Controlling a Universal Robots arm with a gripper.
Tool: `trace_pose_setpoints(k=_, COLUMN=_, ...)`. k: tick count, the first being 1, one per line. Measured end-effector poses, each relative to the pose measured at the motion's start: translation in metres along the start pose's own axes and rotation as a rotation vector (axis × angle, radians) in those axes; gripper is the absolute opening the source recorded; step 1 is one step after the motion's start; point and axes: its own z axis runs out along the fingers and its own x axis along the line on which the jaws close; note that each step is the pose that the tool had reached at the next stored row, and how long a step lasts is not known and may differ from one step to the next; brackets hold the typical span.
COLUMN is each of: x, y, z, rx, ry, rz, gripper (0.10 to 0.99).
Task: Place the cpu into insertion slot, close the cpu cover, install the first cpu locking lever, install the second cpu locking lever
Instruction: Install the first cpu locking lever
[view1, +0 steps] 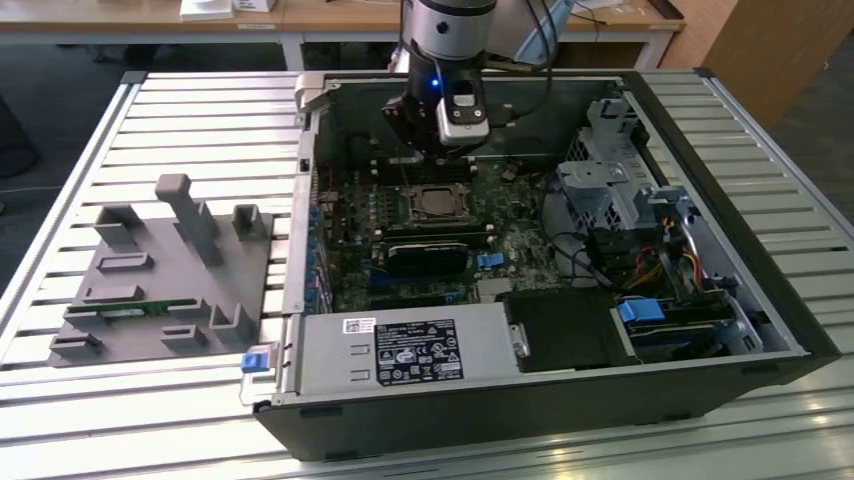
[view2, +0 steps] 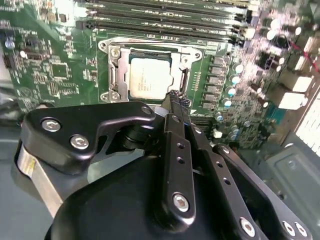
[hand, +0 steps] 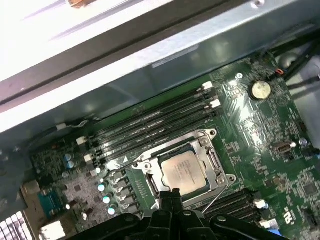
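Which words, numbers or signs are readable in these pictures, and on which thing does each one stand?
No text can be read with certainty.
On the black label of the power supply: white print and signs, too small to read.
On the white sticker left of that label: print too small to read.
On the cpu: faint print, too blurred to read.
On the motherboard: white markings, too small to read.

Silver-beige cpu (hand: 183, 172), green mobo (hand: 252, 137)
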Motion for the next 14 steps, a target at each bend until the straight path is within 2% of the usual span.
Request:
trace_pose_setpoints(k=4, x=0.0000, y=0.0000, z=0.0000, rx=0.003, ry=0.0005, rz=-0.061, gripper=0.106)
trace_pose_setpoints(k=6, x=-0.0001, y=0.0000, z=0.0001, rx=-0.002, ry=0.0025, rz=-0.082, gripper=0.106)
trace_pose_setpoints(k=11, x=0.0000, y=0.0000, z=0.0002, rx=-0.048, ry=0.0202, rz=-0.114, gripper=0.106)
trace_pose_setpoints(k=12, x=0.0000, y=0.0000, z=0.0002, rx=-0.054, ry=0.0192, rz=-0.120, gripper=0.106)
trace_pose_setpoints(k=14, x=0.0000, y=0.0000, z=0.0001, rx=-0.063, ry=0.0089, rz=-0.128, gripper=0.106)
